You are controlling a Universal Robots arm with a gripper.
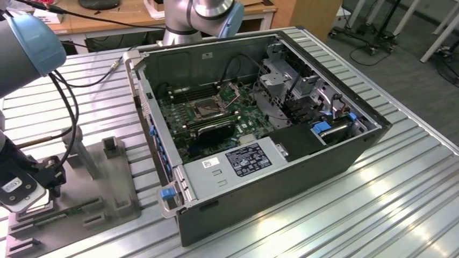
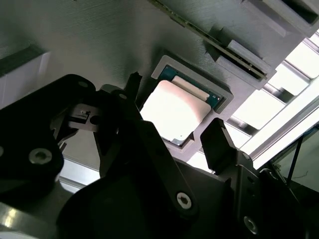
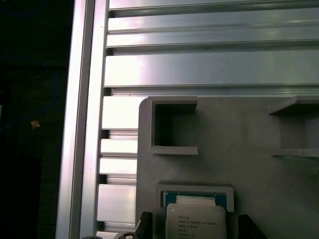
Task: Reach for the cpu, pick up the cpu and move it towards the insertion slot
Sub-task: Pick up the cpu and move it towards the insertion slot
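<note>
cpu (image 2: pixel 174 110) in grey holder (image 3: pixel 244 144), gripper (image 2: pixel 175 101) apparently straddling

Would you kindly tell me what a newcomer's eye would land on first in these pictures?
The open computer case sits in the middle of the exterior view, its green board bared with the insertion slot at the centre. In the second wrist view the pale cpu lies in its grey holder, the open gripper straddling it.

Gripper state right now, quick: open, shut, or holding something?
Gripper: open, holding nothing; it straddles the cpu, which lies in its recess in the grey holder.
</note>
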